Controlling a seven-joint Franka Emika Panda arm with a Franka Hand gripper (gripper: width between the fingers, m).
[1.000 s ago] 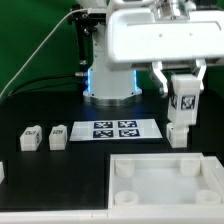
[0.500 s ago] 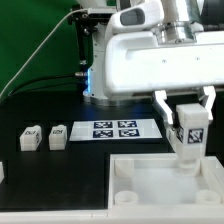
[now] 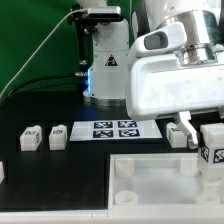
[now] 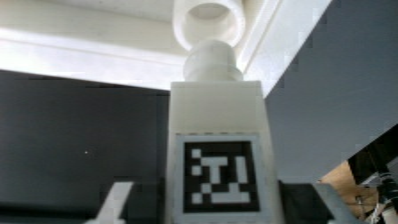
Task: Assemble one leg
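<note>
The jaws are closed on the leg (image 3: 212, 152), a finger on each side of its tagged body. They hold it upright at the exterior view's right edge, over a corner of the white tabletop (image 3: 150, 190) lying on the dark surface (image 3: 60, 190). In the wrist view the leg (image 4: 217, 120) points its rounded end at a round corner socket (image 4: 212, 20); whether they touch I cannot tell. A spare peg (image 3: 30, 138) and a second peg (image 3: 58, 134) sit near the marker board (image 3: 113, 129).
</note>
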